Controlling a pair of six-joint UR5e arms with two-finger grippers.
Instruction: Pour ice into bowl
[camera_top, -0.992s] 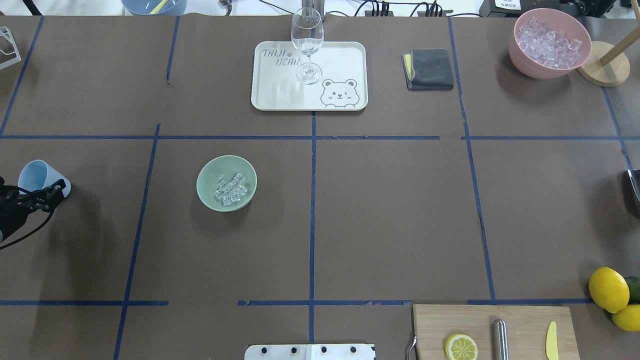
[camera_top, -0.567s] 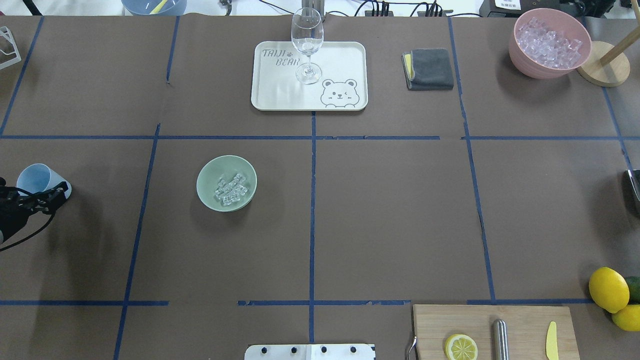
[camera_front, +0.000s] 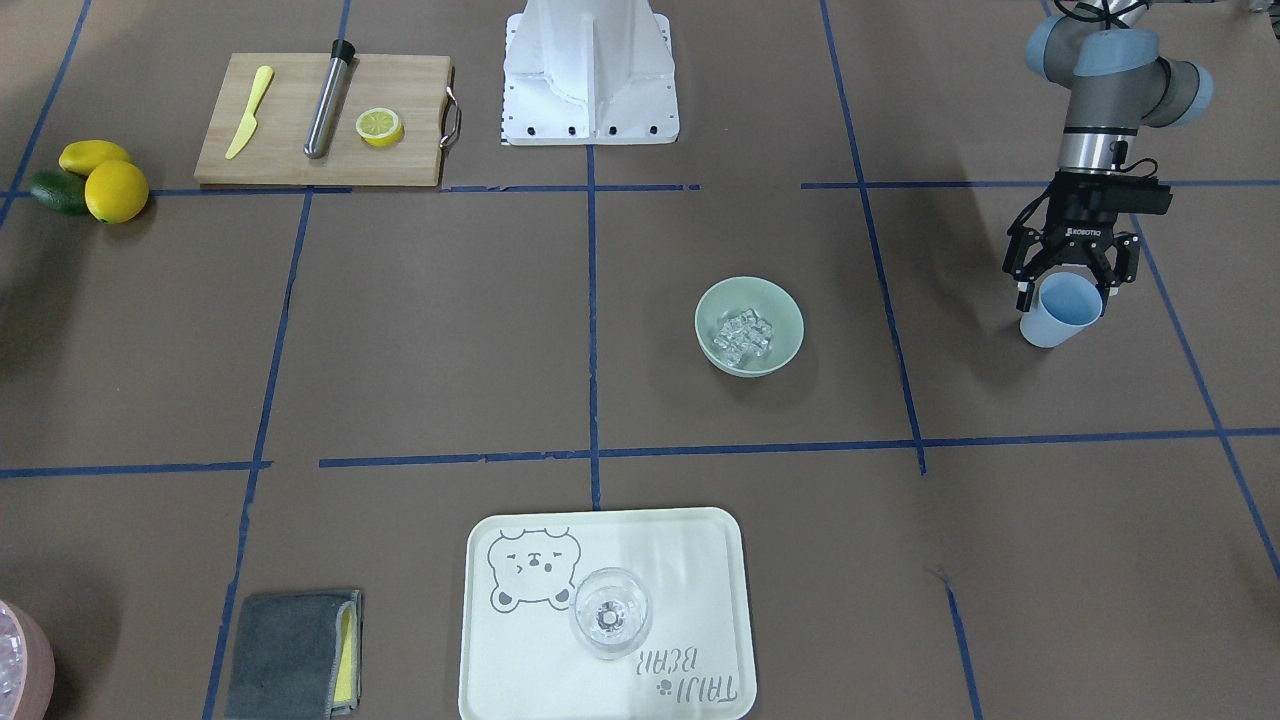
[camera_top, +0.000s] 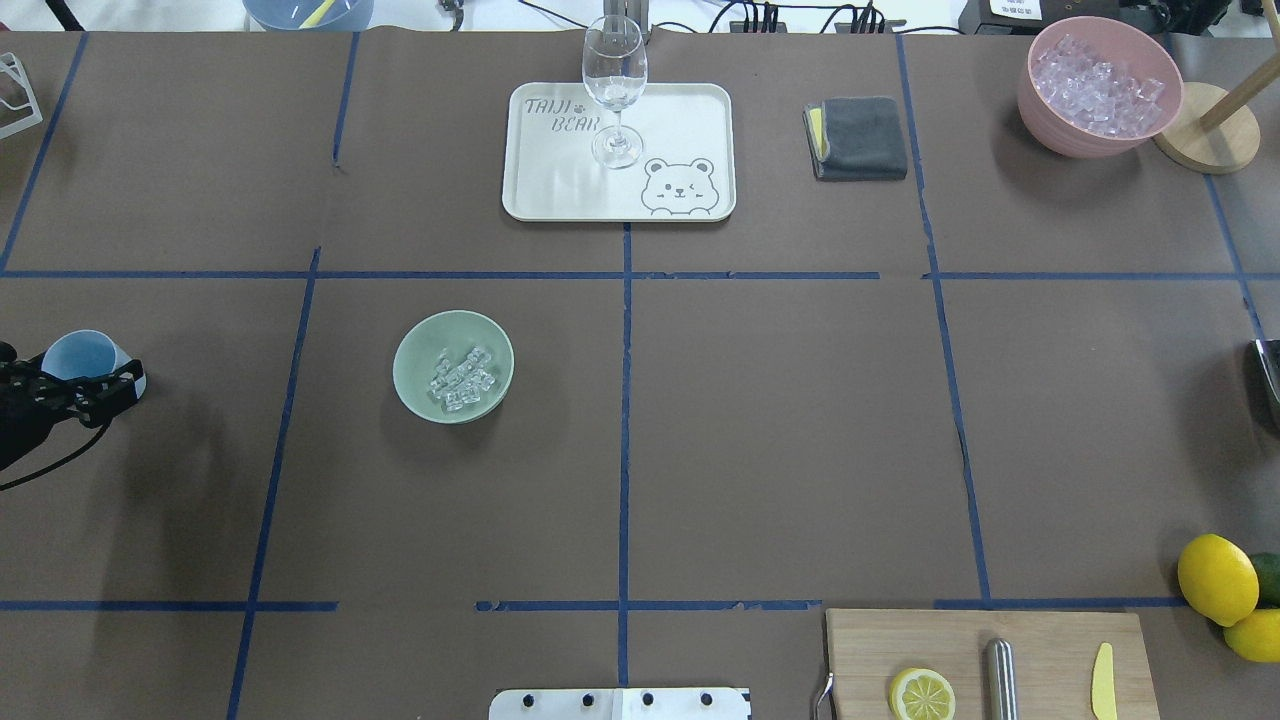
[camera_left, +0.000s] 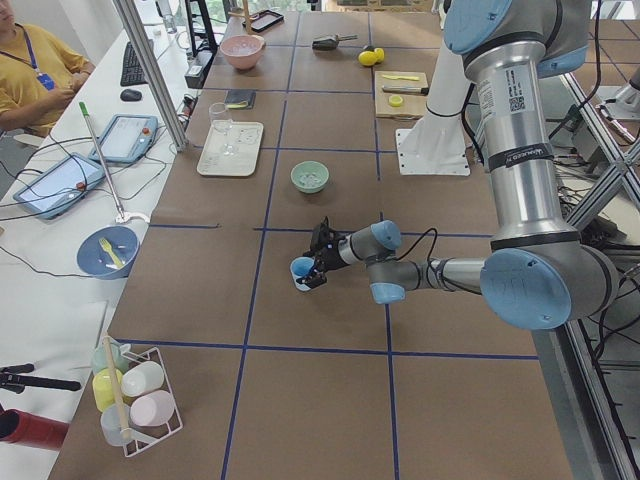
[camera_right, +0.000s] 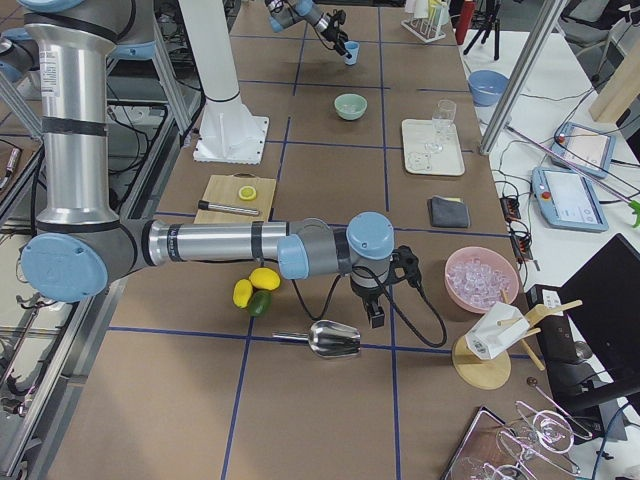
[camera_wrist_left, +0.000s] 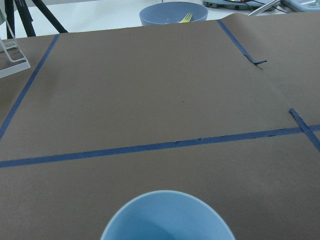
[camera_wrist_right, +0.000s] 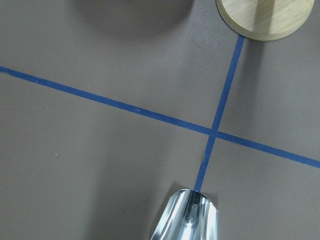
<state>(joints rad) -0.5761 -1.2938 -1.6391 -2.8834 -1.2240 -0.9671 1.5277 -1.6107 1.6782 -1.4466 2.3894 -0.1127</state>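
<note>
We are releasing the cup (camera_front: 1055, 318) from the left gripper (camera_front: 1064, 286), well apart from the bowl (camera_front: 791, 338); the ice (camera_front: 744, 335) is lying inside it; pouring seems done.

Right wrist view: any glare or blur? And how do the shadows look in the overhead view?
Right wrist view: bright glare streaks on the metal scoop, tape lines sharp. Overhead view: only a soft, diffuse shadow by the bowl.
</note>
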